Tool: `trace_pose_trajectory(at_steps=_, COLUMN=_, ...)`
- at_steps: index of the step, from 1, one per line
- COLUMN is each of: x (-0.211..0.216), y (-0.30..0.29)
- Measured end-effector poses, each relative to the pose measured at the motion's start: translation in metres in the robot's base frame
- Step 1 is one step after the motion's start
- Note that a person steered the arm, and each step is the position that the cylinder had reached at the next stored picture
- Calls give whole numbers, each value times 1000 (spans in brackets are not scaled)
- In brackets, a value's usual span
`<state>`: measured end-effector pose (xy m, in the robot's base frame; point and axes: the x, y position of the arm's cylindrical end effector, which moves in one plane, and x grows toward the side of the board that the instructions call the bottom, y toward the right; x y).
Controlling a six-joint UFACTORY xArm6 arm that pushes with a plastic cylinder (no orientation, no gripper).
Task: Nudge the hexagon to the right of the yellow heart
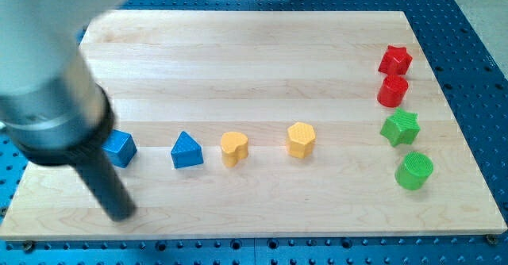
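close to the lens, the blurred arm fills the view's left and my tip (121, 214) rests on the wooden board (262, 51) below the blue cube (120, 147), well left of the yellow hexagon (302, 140); it has no fingers, only a bare rod. that hexagon sits right of the yellow heart (234, 147), with a blue triangular block (186, 151) further left. red star (394, 59), red cylinder (392, 91), green star (400, 128) and green cylinder (414, 170) line the right edge.
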<state>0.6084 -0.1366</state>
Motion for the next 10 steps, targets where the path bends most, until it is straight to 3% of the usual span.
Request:
trace_pose_trajectory(at_steps=2, x=-25, y=198)
trace_pose_trajectory(at_steps=4, x=-125, y=265)
trace_pose_trajectory(at_steps=5, x=-153, y=258)
trace_pose_trajectory(at_steps=8, x=-109, y=223)
trace_pose_trajectory(at_steps=9, x=-83, y=223)
trace_pose_trajectory(at_steps=10, x=-30, y=237)
